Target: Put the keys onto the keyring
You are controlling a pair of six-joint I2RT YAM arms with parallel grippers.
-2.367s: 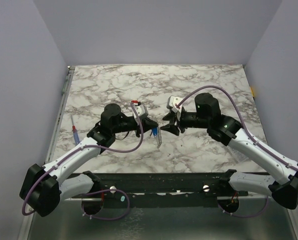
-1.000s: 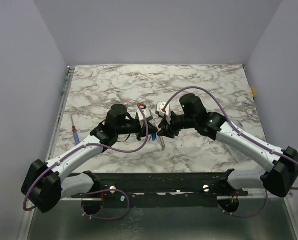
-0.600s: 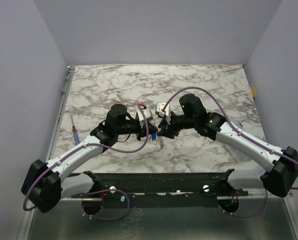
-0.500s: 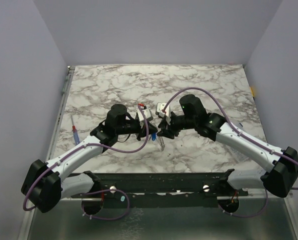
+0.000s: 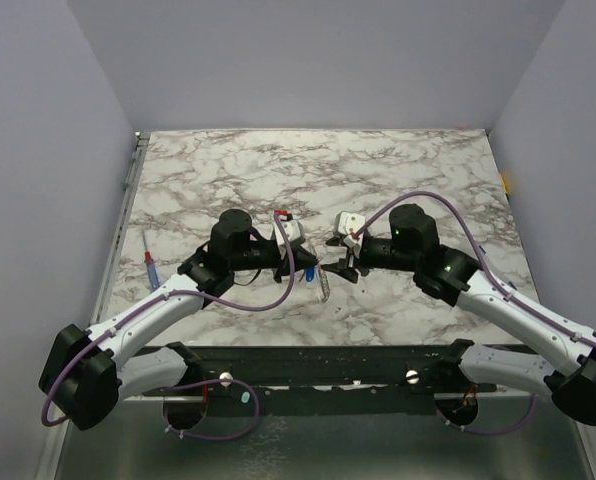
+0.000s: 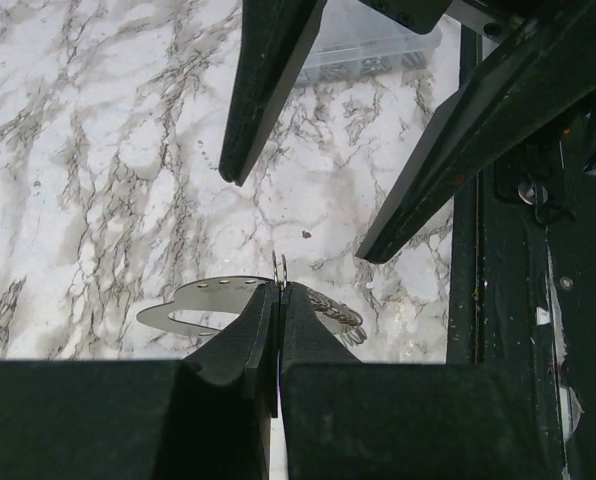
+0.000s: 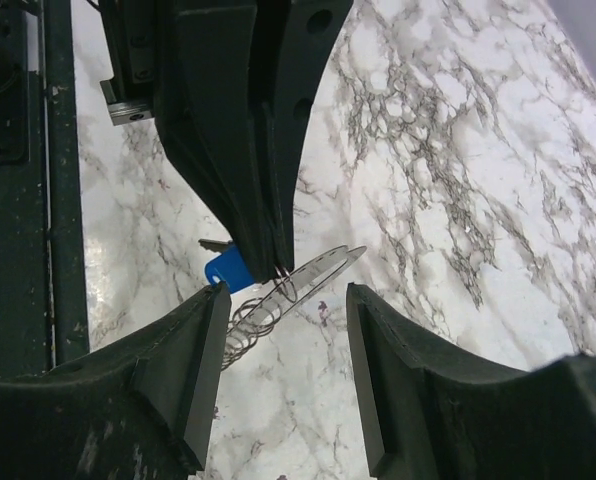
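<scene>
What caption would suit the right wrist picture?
Left gripper pinches the keyring, blue-headed key beside it, before the right gripper's open jaws.

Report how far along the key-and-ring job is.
Done: uncertain. A blue-headed key hangs at the keyring, but whether it is threaded is unclear. In hand: left end effector shut on the keyring; right end effector open, empty, close by. Left: confirm the keys are threaded, then release.
</scene>
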